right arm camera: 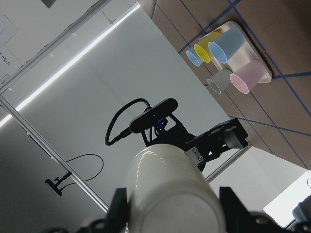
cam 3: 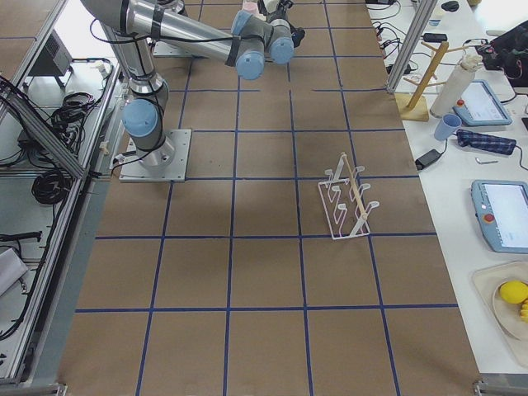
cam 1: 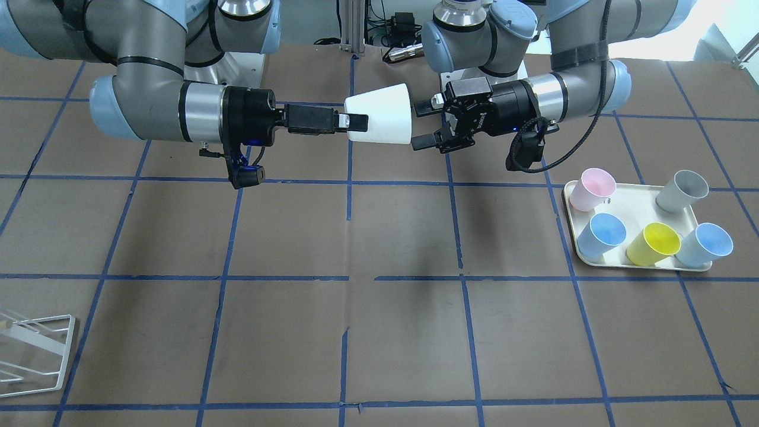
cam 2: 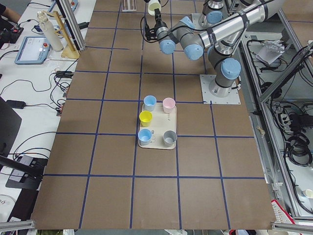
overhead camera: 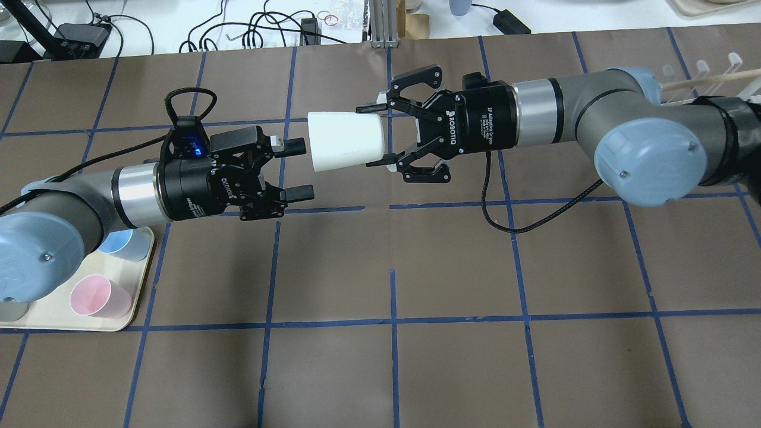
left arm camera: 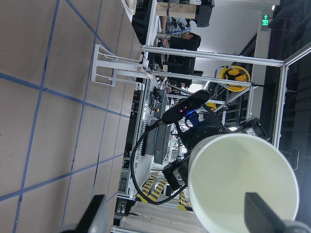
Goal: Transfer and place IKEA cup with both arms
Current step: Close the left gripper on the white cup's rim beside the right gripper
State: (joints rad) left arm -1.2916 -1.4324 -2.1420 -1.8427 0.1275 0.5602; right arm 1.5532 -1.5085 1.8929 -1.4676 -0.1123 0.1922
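Judging from the grip, you are mid hand-over: the right gripper [overhead camera: 380,135] is clenched on the narrow base of the IKEA cup [overhead camera: 345,142], which lies sideways in the air above the table [overhead camera: 452,267]. The left gripper [overhead camera: 300,169] stands released just beside its rim. Next, close the left on the rim squarely. Smooth, tapered plastic slips easily, so squeeze firmly.
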